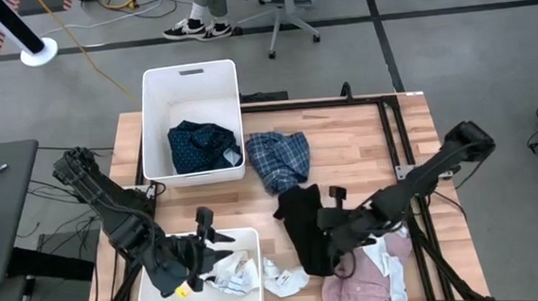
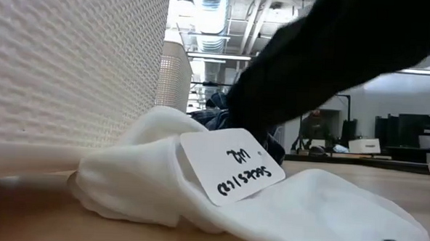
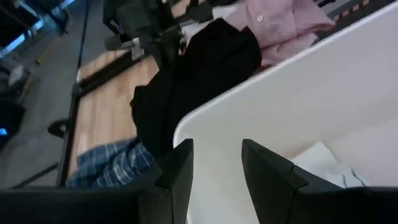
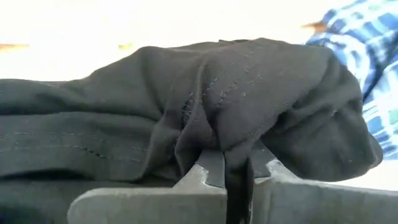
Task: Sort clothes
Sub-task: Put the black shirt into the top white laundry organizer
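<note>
The black top is held up off the table at mid-front, and my right gripper is shut on it. It fills the right wrist view and shows dark in the low view. The navy dotted shirt lies in the far white bin. The blue plaid shirt lies on the table beside that bin. The pink shirt lies at the front right. White socks lie in the near bin, and one lies on the table, tagged. My left gripper is open and empty over the near bin. My right gripper pinches a raised fold of the black top between its two fingers, with several layers gathered there. The cloth bulges up and over the fingertips and drapes to both sides. The rest of the top hangs from the gripper.
The two white bins stand at the table's left, one far and one near. The near bin's rim crosses just beyond my left fingers. Dark frame rails run across the table's right part. A person's feet and a chair show beyond the far edge.
</note>
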Robot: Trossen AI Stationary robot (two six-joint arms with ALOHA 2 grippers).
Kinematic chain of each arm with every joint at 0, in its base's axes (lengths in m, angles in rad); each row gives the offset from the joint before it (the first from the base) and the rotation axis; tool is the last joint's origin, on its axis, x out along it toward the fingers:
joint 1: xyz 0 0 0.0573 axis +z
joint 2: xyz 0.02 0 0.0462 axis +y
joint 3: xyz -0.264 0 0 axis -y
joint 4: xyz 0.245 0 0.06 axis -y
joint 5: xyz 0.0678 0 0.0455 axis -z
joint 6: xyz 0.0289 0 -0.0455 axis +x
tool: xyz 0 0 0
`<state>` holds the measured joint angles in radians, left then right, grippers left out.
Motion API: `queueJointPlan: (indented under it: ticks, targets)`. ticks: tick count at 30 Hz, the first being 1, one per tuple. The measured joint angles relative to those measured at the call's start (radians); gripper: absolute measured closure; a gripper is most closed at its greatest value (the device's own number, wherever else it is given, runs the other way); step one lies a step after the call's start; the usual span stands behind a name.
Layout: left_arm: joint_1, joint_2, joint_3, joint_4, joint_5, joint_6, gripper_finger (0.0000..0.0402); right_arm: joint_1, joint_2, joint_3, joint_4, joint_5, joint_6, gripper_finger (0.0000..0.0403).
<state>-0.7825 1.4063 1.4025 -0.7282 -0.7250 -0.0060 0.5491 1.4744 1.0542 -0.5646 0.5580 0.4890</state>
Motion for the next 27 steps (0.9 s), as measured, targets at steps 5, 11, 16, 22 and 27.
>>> queueJointPlan:
  ticks: [5,11,16,22,27]
  targets:
    - [0.025,0.002,0.0,0.091,0.0,0.159,0.0257,0.037,-0.07,0.002,0.056,0.07,-0.041,0.0394]
    - [0.069,0.002,0.0,0.191,0.0,0.337,0.0188,0.062,-0.145,0.002,0.171,0.123,-0.143,0.0394]
    - [0.104,0.002,0.0,0.295,0.0,0.47,0.0124,0.057,-0.199,0.003,0.3,0.126,-0.248,0.0394]
    - [0.138,0.002,0.0,0.374,0.002,0.633,0.0098,0.039,-0.249,0.006,0.468,0.126,-0.384,0.0394]
    - [0.156,0.044,0.001,0.483,-0.042,0.844,0.0097,0.015,-0.26,0.044,0.508,0.127,-0.44,0.0394]
